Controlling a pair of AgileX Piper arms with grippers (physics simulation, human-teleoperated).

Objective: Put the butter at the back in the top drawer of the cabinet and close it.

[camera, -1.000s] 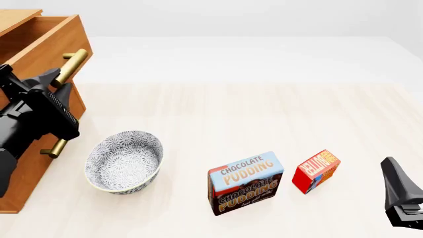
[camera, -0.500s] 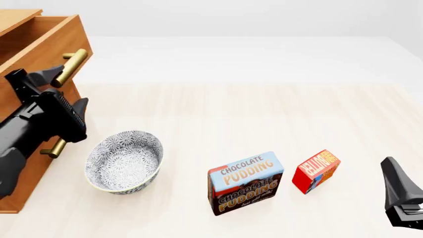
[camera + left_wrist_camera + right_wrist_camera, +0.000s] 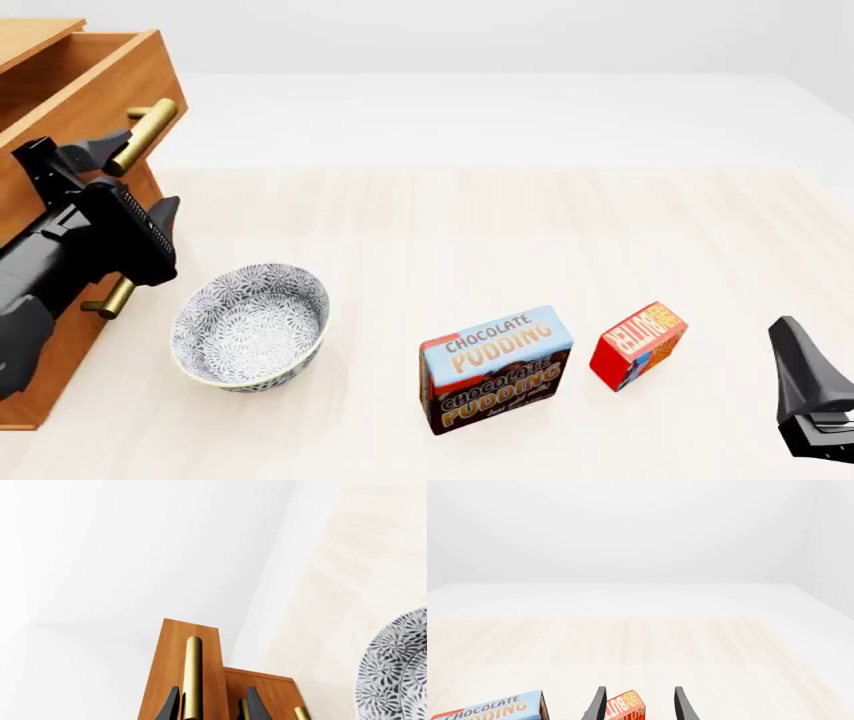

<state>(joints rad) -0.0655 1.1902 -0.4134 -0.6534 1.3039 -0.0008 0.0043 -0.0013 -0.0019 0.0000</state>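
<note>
Top light-brown wooden drawer (image 3: pixel 80 90) of the orange-brown cabinet (image 3: pixel 54 330) stands pulled out; my left gripper (image 3: pixel 212 707) is spread wide at its brass handle (image 3: pixel 193 677). Small red-orange butter box (image 3: pixel 638 345) sits on the pale table (image 3: pixel 534 230), beside the pudding box (image 3: pixel 497 368). Right gripper (image 3: pixel 638 705) gapes wide, lined up on it. Judged next: descend, grasp.

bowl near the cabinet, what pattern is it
Dark floral print on white; the bowl shows best in the front view.

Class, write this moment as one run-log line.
top drawer: open | left gripper: open, around handle | butter: on table | right gripper: open, empty
</note>
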